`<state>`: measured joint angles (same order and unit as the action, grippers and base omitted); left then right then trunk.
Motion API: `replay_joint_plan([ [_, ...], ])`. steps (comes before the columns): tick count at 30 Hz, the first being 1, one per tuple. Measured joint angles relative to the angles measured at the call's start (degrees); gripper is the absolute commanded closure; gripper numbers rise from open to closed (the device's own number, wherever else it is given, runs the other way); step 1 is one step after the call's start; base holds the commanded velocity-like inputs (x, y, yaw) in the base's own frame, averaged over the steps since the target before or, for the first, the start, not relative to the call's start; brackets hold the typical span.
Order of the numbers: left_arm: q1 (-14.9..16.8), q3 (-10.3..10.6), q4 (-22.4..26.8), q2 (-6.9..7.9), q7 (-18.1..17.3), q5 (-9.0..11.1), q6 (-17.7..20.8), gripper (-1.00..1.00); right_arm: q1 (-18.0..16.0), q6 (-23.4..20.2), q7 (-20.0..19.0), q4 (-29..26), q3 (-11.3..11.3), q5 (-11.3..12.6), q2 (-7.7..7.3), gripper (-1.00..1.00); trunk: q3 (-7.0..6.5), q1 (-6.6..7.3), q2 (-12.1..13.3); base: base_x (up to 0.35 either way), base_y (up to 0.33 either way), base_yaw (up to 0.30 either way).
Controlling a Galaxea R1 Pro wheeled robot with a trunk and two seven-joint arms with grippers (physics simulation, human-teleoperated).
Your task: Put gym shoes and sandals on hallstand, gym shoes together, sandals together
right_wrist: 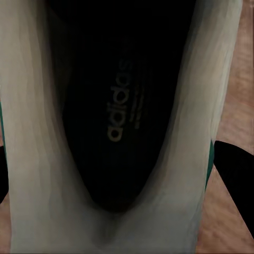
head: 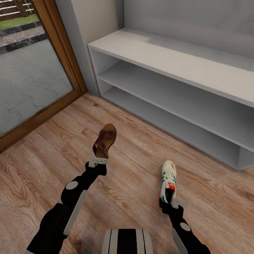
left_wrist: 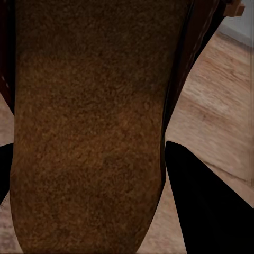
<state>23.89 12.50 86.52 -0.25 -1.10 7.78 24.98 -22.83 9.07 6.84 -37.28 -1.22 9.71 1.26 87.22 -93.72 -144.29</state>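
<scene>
Left gripper (head: pixel 98 158) clamps a sandal (head: pixel 105 140) by its heel, right gripper (head: pixel 173 201) a gym shoe (head: pixel 168 180); both toes point ahead at the hallstand (head: pixel 169 67), right arm nearer its open shelves.

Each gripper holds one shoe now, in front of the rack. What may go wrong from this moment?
1. The left gripper holds the sandal by the heel end alone, so it may swing or slip out during the reach.
2. The right gripper holds the gym shoe the same way; its toe could catch an edge of the hallstand.
3. The two shoes are of different pairs, so each needs free space beside it for its partner.
</scene>
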Motion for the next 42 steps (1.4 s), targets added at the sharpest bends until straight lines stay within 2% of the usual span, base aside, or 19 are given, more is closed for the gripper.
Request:
replay_joint_plan([
  [9, 0.0, 0.1, 0.0, -0.06, 0.1, 0.0, 0.1, 1.0, 0.2, 0.0, 0.0, -5.6, -0.1, -0.1, 0.17, 1.0, -2.0, 0.23, 0.1, 0.0, 0.0, 0.0],
  [17, -0.2, 0.2, 0.0, -0.04, 0.2, 0.1, 0.4, 1.0, 0.5, -1.1, 0.0, -19.0, -0.2, -0.2, 0.34, 1.0, -3.77, 0.44, 0.2, 0.0, 0.0, 0.0],
  [20, -0.3, 0.1, -0.2, -0.01, 0.1, 0.4, 0.4, 1.0, 0.5, -3.3, 0.1, -23.1, -0.2, -0.1, 0.35, 1.0, -4.43, 0.52, 0.3, 0.0, 0.0, 0.0],
  [22, -0.6, -0.1, -0.3, 0.0, 0.1, 0.6, 0.4, 1.0, 0.5, -8.6, 0.1, -24.9, -0.2, 0.1, 0.42, 1.0, -4.88, 0.57, 0.3, 0.0, 0.0, 0.0],
  [27, -0.6, -0.2, -0.3, 0.06, 0.1, 0.6, 0.4, 1.0, 0.5, -10.6, 0.0, -25.5, -0.4, 0.1, 0.48, 1.0, -5.99, 0.7, 0.4, 0.0, 0.0, 0.0],
  [31, -0.7, -0.2, -0.3, 0.2, 0.1, 0.5, 0.4, 1.0, 0.5, -11.0, 0.0, -25.8, -2.6, 0.1, 0.51, 1.0, -6.97, 0.8, 0.4, 0.0, 0.0, 0.0],
  [42, -0.7, -0.2, -0.3, 0.17, 0.2, 0.6, 0.5, 1.0, 0.5, -11.0, -0.1, -26.8, -2.9, 0.1, 0.47, 1.0, -10.38, 1.08, 0.6, 0.0, 0.0, 0.0],
])
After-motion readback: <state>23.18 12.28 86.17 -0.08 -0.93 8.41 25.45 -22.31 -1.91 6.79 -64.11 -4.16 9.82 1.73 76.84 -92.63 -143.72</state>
